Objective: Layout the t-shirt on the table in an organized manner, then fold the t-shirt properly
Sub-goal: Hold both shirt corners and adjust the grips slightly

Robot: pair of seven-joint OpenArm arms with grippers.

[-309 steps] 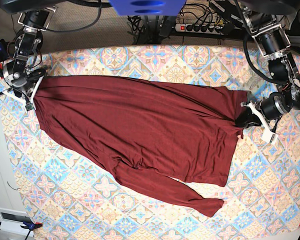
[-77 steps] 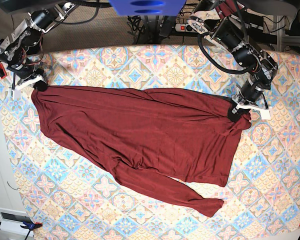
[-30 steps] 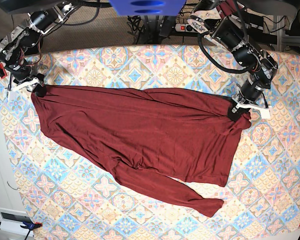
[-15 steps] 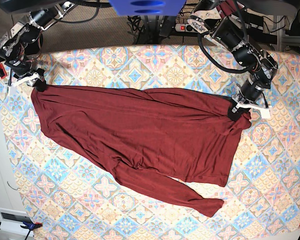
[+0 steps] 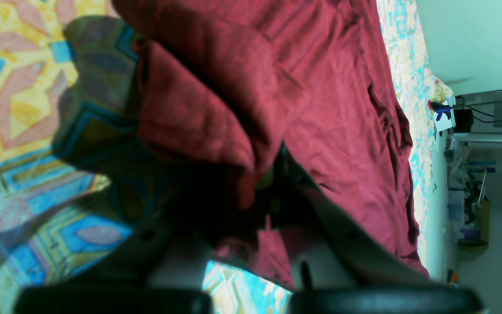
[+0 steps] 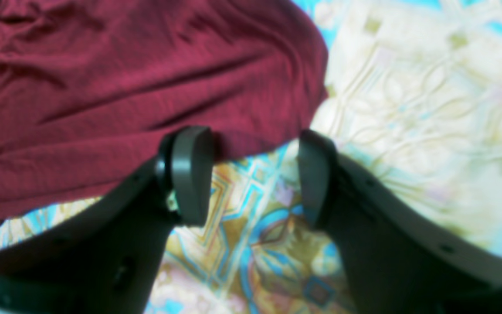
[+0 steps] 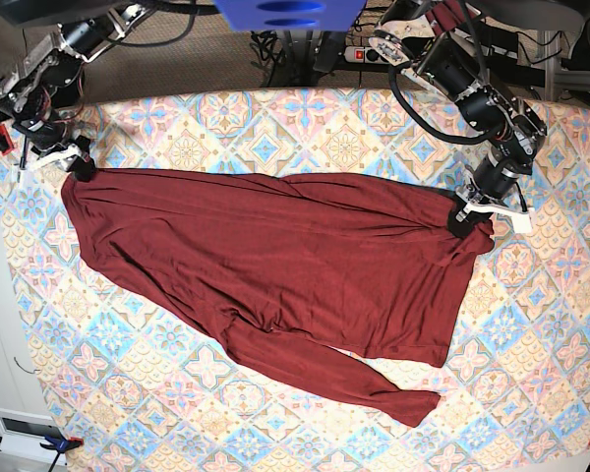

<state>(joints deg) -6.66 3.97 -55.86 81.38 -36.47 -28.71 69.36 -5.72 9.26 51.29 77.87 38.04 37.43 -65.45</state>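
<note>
The dark maroon t-shirt [image 7: 275, 256] lies spread slantwise across the patterned table [image 7: 344, 138], one long sleeve trailing toward the front [image 7: 374, 388]. My left gripper [image 7: 462, 218] is at the shirt's right corner. In the left wrist view it [image 5: 273, 183] is shut on a bunched fold of the shirt [image 5: 329, 87]. My right gripper [image 7: 79, 169] is at the shirt's far-left corner. In the right wrist view it [image 6: 253, 174] is open, with bare table [image 6: 408, 87] between its fingers [image 6: 190, 174] and the shirt's edge [image 6: 124, 78] just beyond the tips.
A power strip [image 7: 393, 54] and cables lie behind the table's back edge. A white box [image 7: 25, 428] and a blue clamp [image 7: 54, 444] sit at the front-left corner. A blue mount [image 7: 290, 12] hangs at the top centre.
The right gripper has shifted slightly at the shirt's far-left corner. The shirt and the left gripper have not visibly moved over the last second.
</note>
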